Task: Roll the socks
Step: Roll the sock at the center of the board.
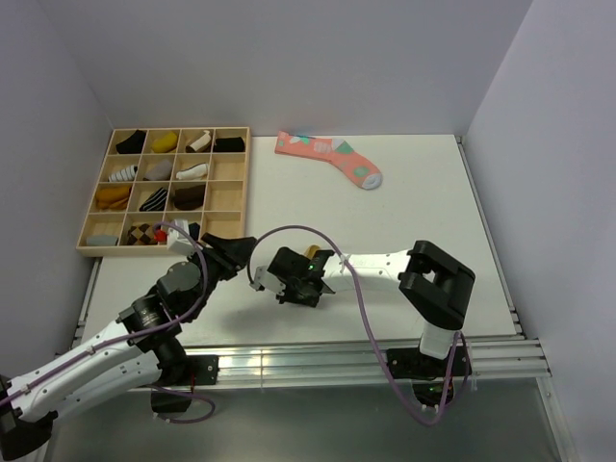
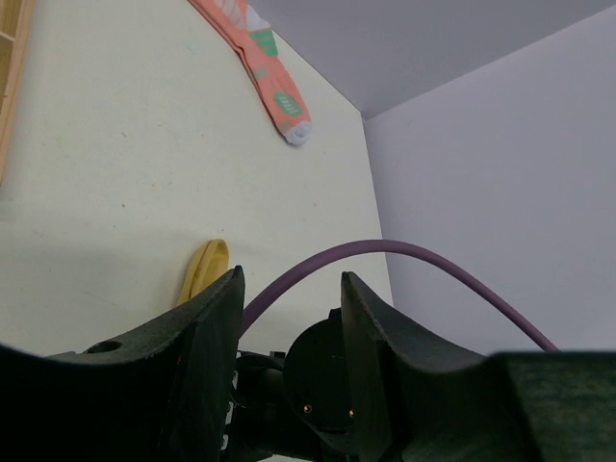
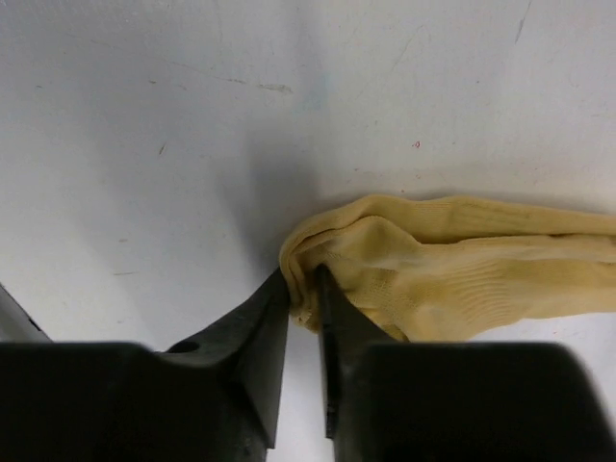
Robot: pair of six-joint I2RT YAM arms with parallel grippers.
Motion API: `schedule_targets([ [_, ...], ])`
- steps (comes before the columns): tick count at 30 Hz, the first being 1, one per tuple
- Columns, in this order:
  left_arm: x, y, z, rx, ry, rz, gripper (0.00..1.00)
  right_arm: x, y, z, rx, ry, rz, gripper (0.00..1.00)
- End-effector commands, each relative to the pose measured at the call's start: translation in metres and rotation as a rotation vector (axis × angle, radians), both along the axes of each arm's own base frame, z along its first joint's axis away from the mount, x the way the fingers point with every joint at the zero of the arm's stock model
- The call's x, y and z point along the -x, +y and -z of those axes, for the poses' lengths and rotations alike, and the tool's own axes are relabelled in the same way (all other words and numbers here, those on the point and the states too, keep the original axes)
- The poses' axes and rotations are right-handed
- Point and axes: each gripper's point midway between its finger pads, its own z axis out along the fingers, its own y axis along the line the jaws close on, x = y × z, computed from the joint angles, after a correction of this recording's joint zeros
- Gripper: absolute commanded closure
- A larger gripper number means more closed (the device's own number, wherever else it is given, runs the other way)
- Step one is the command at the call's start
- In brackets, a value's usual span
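A mustard-tan sock (image 3: 462, 269) lies flat on the white table. Its folded end sits between the fingers of my right gripper (image 3: 303, 279), which is closing on that fold, low on the tabletop. In the top view only a tan sliver of the sock (image 1: 312, 252) shows past the right gripper (image 1: 289, 274). My left gripper (image 1: 234, 252) hovers just left of it, open and empty. In the left wrist view its jaws (image 2: 289, 279) frame the right arm's black wrist and a purple cable, with the sock's edge (image 2: 205, 269) beyond the left finger.
A long pink sock (image 1: 327, 157) with teal and white patches lies at the back of the table, also in the left wrist view (image 2: 262, 60). A wooden compartment tray (image 1: 245, 183) holding several rolled socks stands at the back left. The purple cable (image 1: 318, 231) arcs over the grippers.
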Motion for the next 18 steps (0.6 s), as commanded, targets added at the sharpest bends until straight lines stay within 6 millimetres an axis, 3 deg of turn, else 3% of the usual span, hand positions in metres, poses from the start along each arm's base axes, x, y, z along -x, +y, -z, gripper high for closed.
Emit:
schedule_targets([
  [1, -0.001, 0.007, -0.022, 0.014, -0.042, -0.026, 0.5, 0.002, 0.006, 0.004, -0.002, 0.016, -0.022, 0.79],
  [8, 0.002, 0.009, -0.004, 0.03, -0.058, -0.016, 0.53, 0.016, 0.01, -0.024, -0.138, 0.322, -0.05, 0.83],
  [14, 0.0, -0.009, 0.01, 0.017, -0.078, 0.043, 0.59, 0.021, 0.009, -0.048, -0.246, 0.645, -0.059, 0.83],
  [18, 0.005, -0.024, 0.037, 0.008, -0.078, 0.122, 0.63, 0.019, 0.004, -0.048, -0.265, 0.846, -0.027, 0.83],
])
